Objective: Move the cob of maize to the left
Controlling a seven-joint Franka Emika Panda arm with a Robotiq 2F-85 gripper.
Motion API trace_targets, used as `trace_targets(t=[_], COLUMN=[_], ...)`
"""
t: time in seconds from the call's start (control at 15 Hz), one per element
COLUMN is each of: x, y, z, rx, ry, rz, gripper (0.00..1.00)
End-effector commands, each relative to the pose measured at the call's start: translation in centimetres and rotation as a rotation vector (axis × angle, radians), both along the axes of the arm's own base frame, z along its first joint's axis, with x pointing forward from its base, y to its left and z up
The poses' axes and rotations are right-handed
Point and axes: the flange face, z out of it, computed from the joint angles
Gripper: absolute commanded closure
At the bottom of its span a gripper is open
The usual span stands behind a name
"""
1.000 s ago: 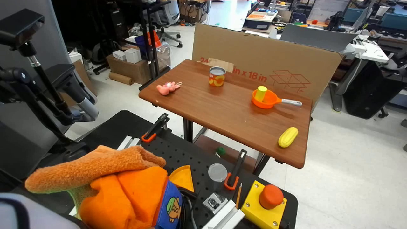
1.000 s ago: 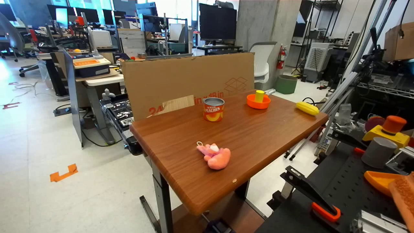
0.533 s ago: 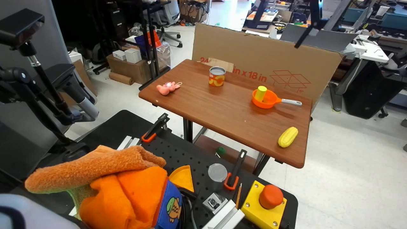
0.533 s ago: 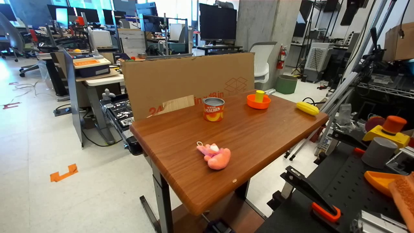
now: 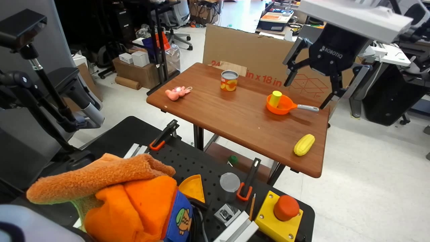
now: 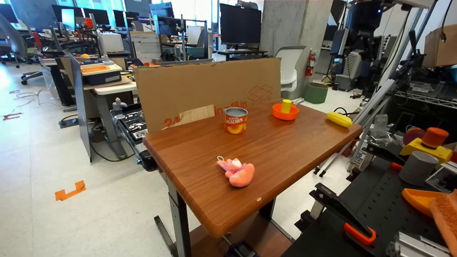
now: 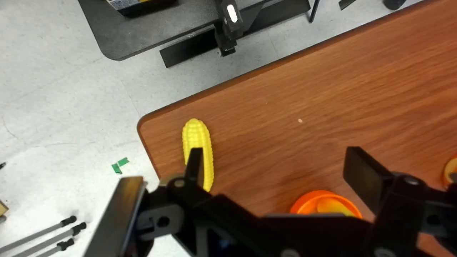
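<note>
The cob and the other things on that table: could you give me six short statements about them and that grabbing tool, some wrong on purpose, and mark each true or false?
1. The cob lies on the table. True.
2. The tool is shut on the cob. False: the tool is open, above the table and apart from the cob.
3. The yellow cylinder is outside the pan. False: the yellow cylinder is in the pan.
4. The pan has a grey handle. True.
5. The can stands upright. True.
6. The pink toy touches the can. False: the pink toy lies apart from it.
</note>
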Motion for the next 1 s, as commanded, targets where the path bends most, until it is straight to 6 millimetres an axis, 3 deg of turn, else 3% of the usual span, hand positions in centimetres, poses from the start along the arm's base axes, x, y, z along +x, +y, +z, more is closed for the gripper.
trace_targets(t=[0.0, 0.33, 0.93], x=[2.5, 4.5, 6.8], y=[-1.0, -2.1, -3.3], z=[-3.2, -7.9, -13.6], rx=[-0.045, -0.082, -0.129], ry=[0.046, 0.106, 0.183], rz=[-0.032, -0.082, -0.116], gripper=[0.00, 0.00, 0.00])
